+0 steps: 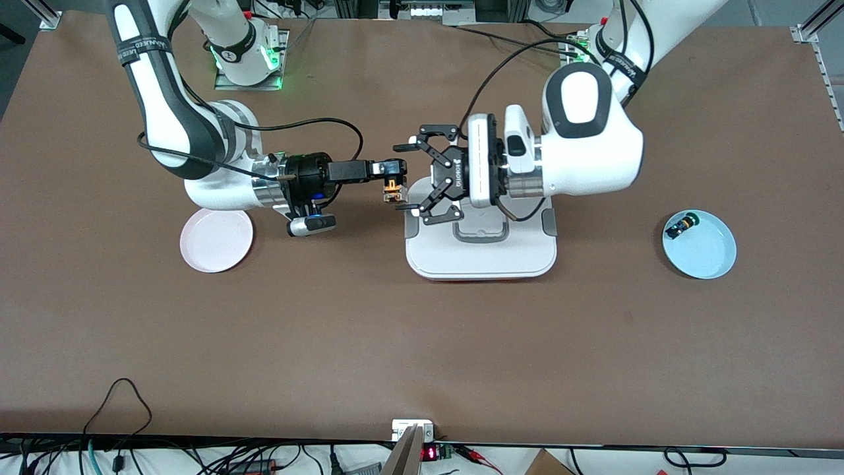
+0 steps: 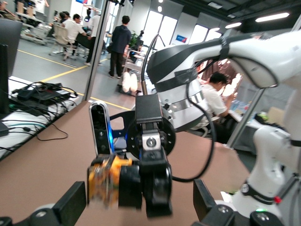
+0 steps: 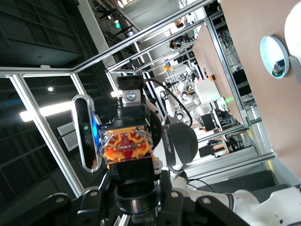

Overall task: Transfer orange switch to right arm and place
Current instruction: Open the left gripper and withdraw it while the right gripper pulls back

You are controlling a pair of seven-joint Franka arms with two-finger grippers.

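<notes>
Handover stood midway over the white lidded box (image 1: 481, 254): my right gripper (image 1: 394, 177) pinched the orange switch (image 1: 393, 189) in the air, while my left gripper (image 1: 417, 177) stood spread wide around it, fingers (image 1: 407, 146) clear of the body. I judged the next move was to draw the left arm straight back, then carry the switch toward the pink plate (image 1: 216, 240) without loosening.

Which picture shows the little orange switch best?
The right wrist view: the orange switch fills the middle, sharp, with its orange end facing the camera. The left wrist view shows it blurred; the front view shows it tiny.
</notes>
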